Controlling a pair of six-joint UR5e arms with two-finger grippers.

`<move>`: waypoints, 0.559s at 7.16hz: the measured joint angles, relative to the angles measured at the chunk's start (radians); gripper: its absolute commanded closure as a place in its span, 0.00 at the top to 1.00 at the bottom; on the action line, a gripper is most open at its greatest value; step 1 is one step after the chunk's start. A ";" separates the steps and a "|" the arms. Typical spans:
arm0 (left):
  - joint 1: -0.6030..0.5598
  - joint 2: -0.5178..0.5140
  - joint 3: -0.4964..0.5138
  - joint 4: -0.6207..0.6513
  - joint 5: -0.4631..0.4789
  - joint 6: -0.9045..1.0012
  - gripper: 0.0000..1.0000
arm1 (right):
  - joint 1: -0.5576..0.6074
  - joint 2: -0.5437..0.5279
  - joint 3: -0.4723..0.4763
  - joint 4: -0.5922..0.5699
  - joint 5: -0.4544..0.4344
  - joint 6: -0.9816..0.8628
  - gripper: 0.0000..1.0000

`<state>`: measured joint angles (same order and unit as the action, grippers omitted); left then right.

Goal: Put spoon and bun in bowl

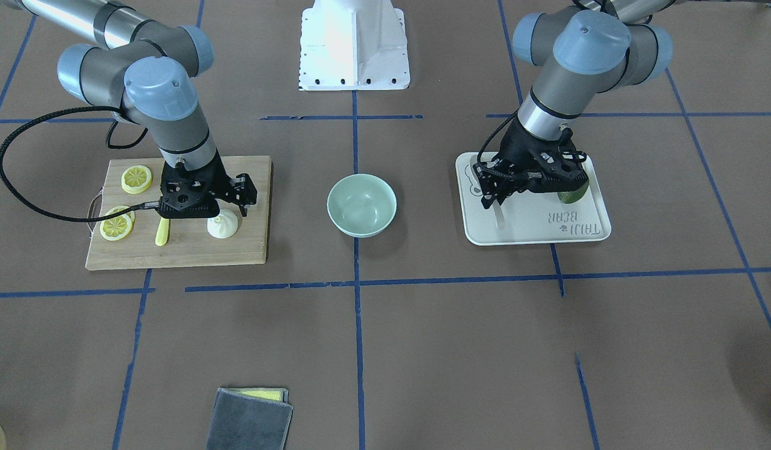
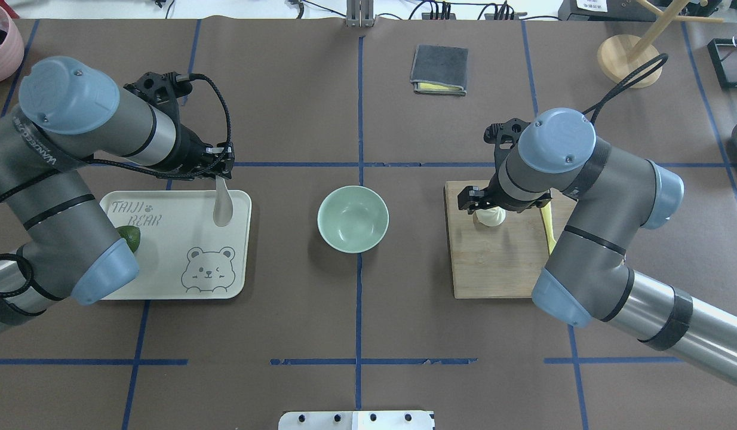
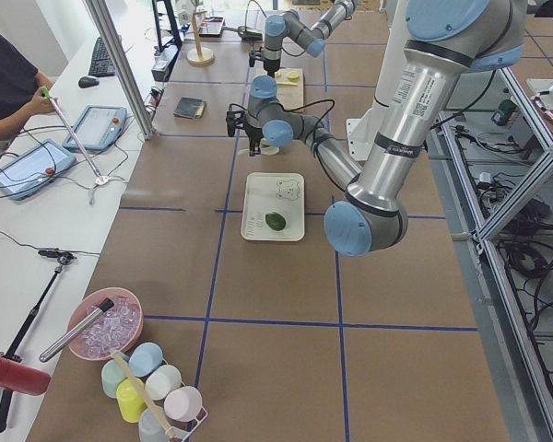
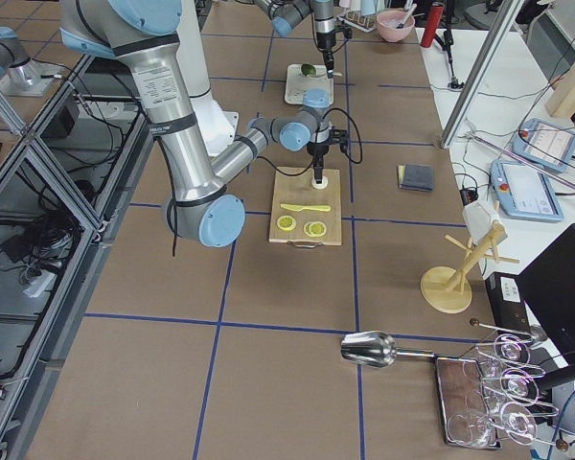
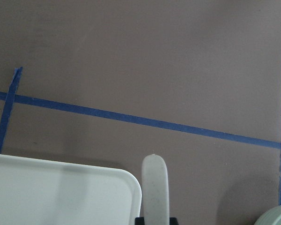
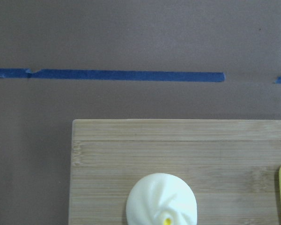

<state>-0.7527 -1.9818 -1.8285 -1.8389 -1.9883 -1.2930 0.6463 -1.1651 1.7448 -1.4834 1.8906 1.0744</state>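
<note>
The pale mint-green bowl [image 1: 362, 205] [image 2: 352, 218] stands empty at the table's middle. My left gripper [image 1: 498, 199] [image 2: 221, 176] is shut on the pale spoon [image 1: 499, 217] [image 2: 223, 209] and holds it over the inner far corner of the white bear tray [image 1: 535, 232] [image 2: 165, 275]. The spoon also shows in the left wrist view [image 5: 154, 187]. My right gripper [image 1: 226, 211] [image 2: 487, 206] looks open and sits just above the white bun [image 1: 223, 225] [image 2: 493, 217] [image 6: 161, 200]. The bun rests on the wooden board [image 1: 185, 251] [image 2: 494, 263].
A dark green avocado [image 1: 573, 194] [image 2: 129, 237] lies on the tray. Two lemon slices [image 1: 137, 179] and a yellow knife [image 1: 162, 231] [image 2: 547, 224] lie on the board. A folded grey cloth [image 1: 251, 419] [image 2: 439, 69] lies at the table's far side.
</note>
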 measured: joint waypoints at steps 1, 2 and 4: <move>0.000 0.000 0.000 0.001 0.000 0.000 0.00 | -0.003 0.002 -0.016 0.000 -0.001 -0.001 1.00; 0.000 0.000 -0.001 0.001 0.000 0.000 0.00 | -0.005 0.004 -0.030 0.000 -0.001 -0.003 0.99; -0.002 0.000 -0.003 0.001 0.000 0.000 0.00 | -0.007 0.019 -0.053 -0.001 -0.002 -0.005 0.72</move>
<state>-0.7551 -1.9819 -1.8312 -1.8377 -1.9880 -1.2929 0.6396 -1.1459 1.6923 -1.4844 1.8888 1.0689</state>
